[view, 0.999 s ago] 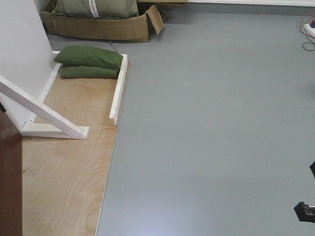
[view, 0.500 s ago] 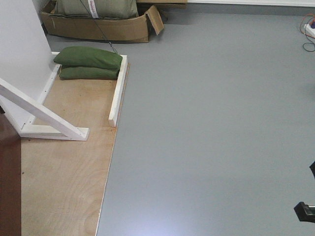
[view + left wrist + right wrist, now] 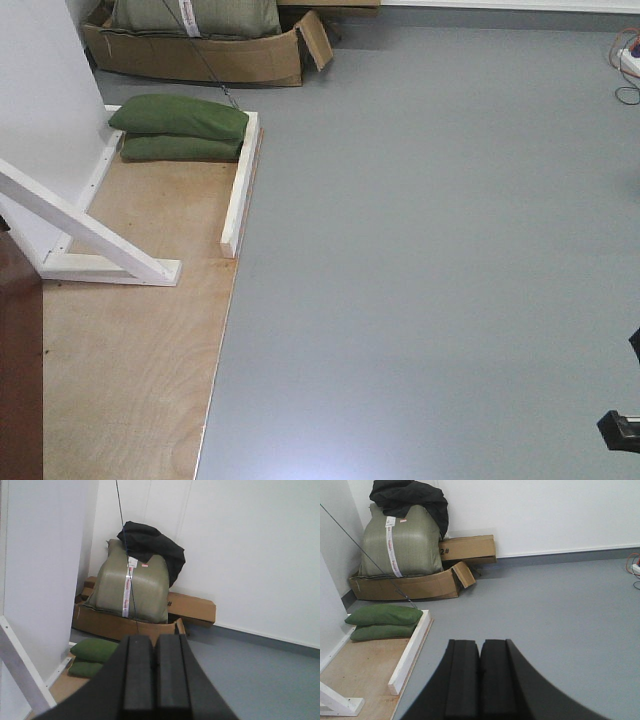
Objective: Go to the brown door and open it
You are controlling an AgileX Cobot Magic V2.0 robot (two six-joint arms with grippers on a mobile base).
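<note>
Approach work seems to be the step in hand. The brown door (image 3: 20, 370) shows only as a dark reddish strip at the left edge of the front view, at the near left side of the plywood platform (image 3: 140, 400). Neither its face nor its handle is in sight. By that, the base is not yet squared to it, and reaching, pressing the lever and swinging the door all look undone.

The left gripper (image 3: 154, 645) has its two black pads pressed together with nothing between them, and so does the right gripper (image 3: 480, 647). Both point toward the far wall, away from the door.

Grey floor (image 3: 430, 250) lies open ahead and to the right. The platform's right edge runs near to far, with a low white board (image 3: 240, 180) along its far part. A slanted white brace (image 3: 80, 225) crosses the platform's left side just beyond the door. Green sandbags (image 3: 180, 125) are stacked at the far corner, and a cardboard tray (image 3: 200, 60) sits beyond them. A leftward turn would need to mind the platform's edge and the brace.
</note>
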